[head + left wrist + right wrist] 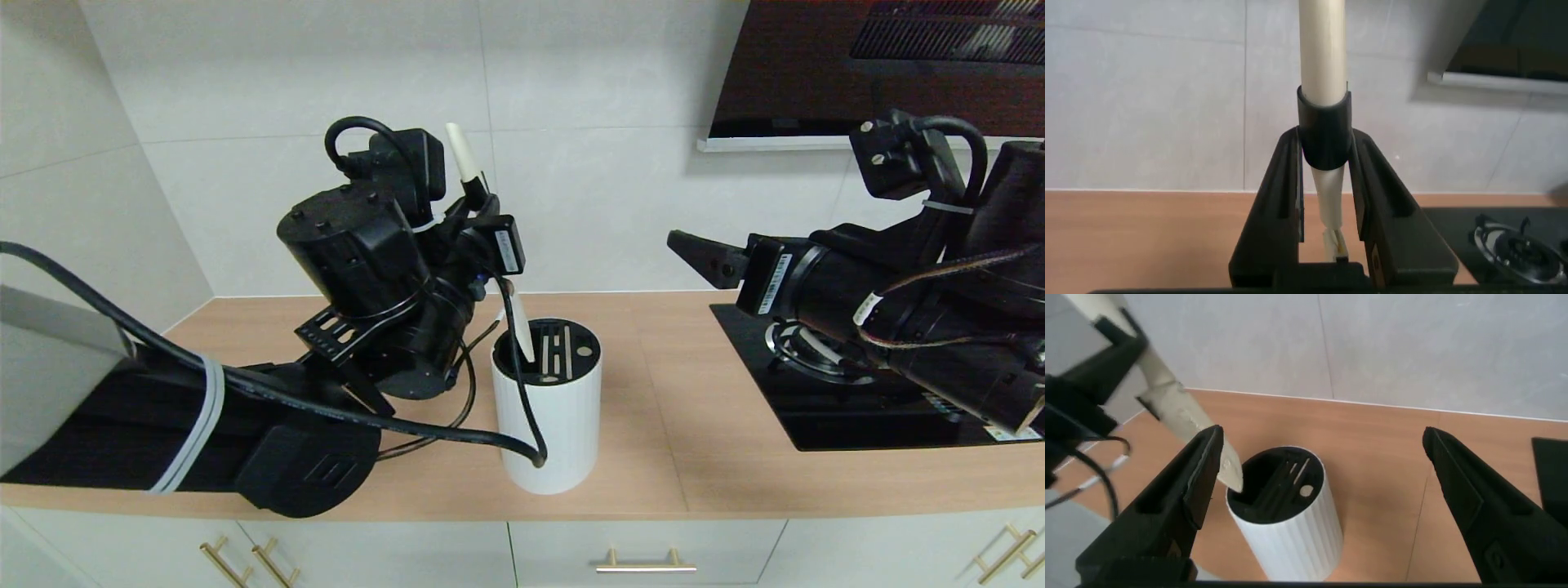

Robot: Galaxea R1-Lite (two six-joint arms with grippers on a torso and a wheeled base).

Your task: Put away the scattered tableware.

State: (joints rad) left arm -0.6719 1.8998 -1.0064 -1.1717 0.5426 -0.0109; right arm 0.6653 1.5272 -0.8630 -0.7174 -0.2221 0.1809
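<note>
A knife with a cream handle (463,155) and a pale blade (520,327) hangs tip-down, tilted, in my left gripper (483,222), which is shut on it at the black collar (1324,126). The blade tip (1231,478) meets the near-left rim of the slotted black top of a white ribbed cylindrical holder (549,416); whether it is inside a slot I cannot tell. My right gripper (1327,469) stands open in the air to the right of the holder (1290,527), nothing between its fingers (1196,494).
The holder stands on a wooden counter (669,408) near its front edge. A black cooktop with a burner (804,347) lies at the right under my right arm. A dark range hood (882,65) hangs on the tiled wall.
</note>
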